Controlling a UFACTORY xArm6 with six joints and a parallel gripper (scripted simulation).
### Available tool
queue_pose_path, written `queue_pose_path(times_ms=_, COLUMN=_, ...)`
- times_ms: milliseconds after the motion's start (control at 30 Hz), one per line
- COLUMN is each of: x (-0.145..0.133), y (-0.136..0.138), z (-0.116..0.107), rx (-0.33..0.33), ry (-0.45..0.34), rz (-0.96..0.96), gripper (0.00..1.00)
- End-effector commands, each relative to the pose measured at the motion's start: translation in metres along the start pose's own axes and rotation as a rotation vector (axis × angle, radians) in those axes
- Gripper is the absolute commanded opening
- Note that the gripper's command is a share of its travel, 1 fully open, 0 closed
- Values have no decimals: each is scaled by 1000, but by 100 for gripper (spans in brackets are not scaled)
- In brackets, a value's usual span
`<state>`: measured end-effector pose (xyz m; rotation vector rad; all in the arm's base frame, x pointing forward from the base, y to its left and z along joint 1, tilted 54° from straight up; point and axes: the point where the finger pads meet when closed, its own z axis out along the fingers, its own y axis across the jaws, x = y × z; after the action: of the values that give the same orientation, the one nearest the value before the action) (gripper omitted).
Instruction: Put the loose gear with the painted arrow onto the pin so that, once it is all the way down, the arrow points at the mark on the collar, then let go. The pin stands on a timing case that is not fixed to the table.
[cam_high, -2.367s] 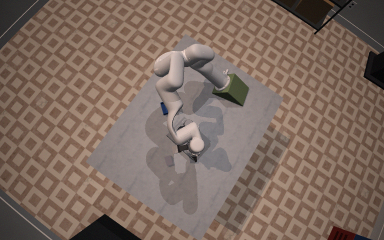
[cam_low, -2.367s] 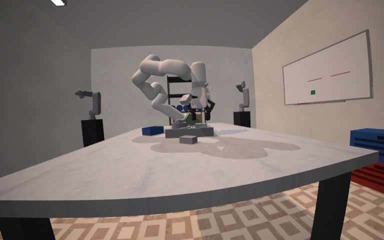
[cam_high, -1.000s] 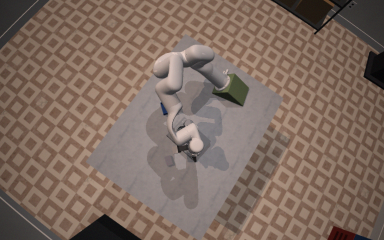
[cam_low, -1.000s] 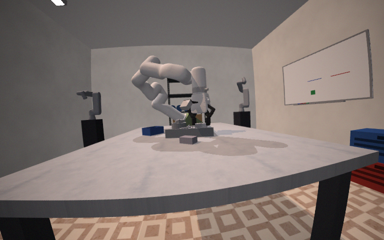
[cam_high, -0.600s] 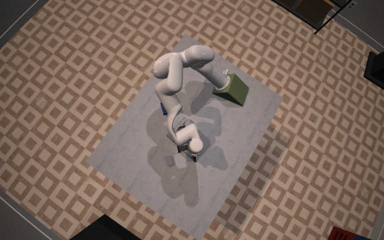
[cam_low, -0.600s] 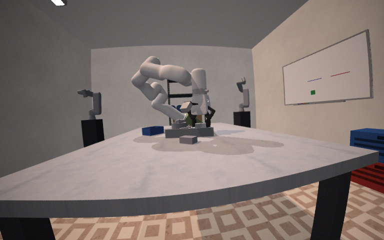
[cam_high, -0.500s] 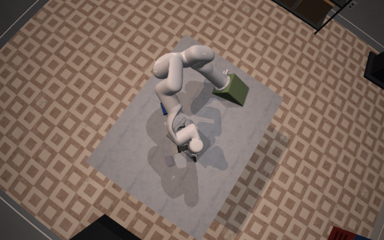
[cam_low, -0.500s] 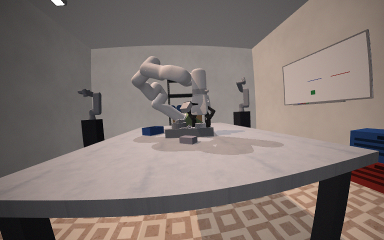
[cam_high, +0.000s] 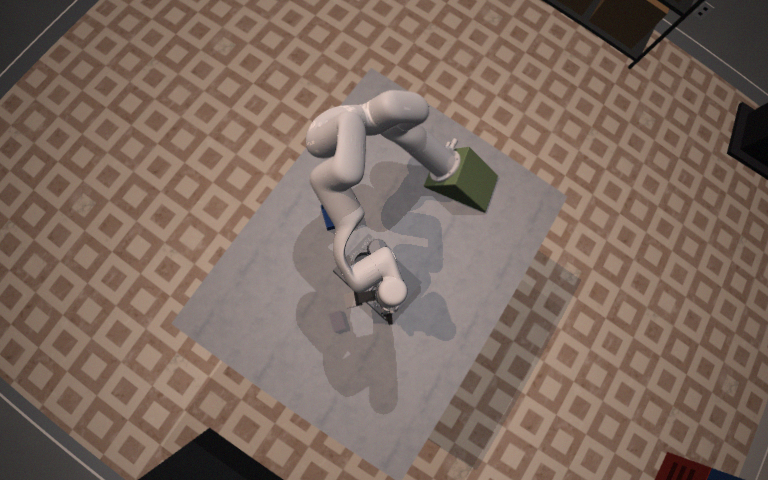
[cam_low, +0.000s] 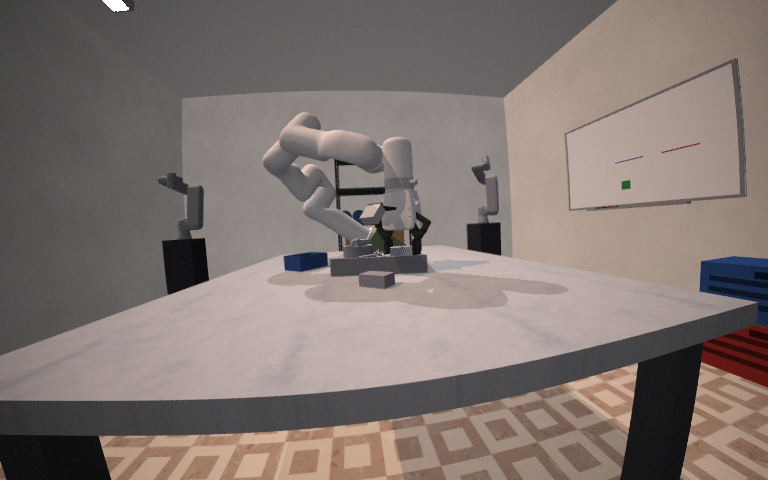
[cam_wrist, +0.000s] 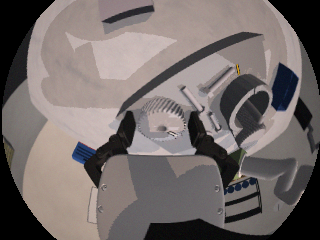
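The timing case (cam_low: 362, 267) (cam_wrist: 200, 51) is a low grey block on the table. A pale toothed gear (cam_low: 400, 250) (cam_wrist: 161, 107) sits flat at one end of its top, with a hole and a small dark mark on its face; I cannot read the mark as an arrow for certain. My gripper (cam_low: 402, 249) (cam_wrist: 161, 118) is open, its fingers on either side of this gear, with gaps showing in the wrist view. A large grey ring (cam_wrist: 231, 97) stands at the other end of the case. The pin and the collar's mark cannot be made out. The arm hides most of the case from above.
Short light rods (cam_wrist: 191, 98) stand or lie between gear and ring. A yellow-black tag (cam_wrist: 238, 69) is beside the ring. A blue block (cam_high: 327, 217) (cam_low: 305, 261) (cam_wrist: 285, 86) and a mauve block (cam_high: 339, 322) (cam_low: 376, 279) (cam_wrist: 125, 10) lie near the case. The arm's base is on a green wedge (cam_high: 478, 175).
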<state>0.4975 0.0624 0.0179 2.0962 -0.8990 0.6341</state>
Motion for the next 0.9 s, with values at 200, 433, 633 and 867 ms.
queue_pose_path(times_ms=200, x=0, y=0, z=0, rx=0, ry=0, rz=0, gripper=0)
queue_pose_path(times_ms=433, x=0, y=0, z=0, rx=0, ry=0, rz=0, gripper=0)
queue_pose_path(times_ms=633, x=0, y=0, z=0, rx=0, ry=0, rz=0, gripper=0)
queue_pose_path(times_ms=867, x=0, y=0, z=0, rx=0, ry=0, rz=0, gripper=0)
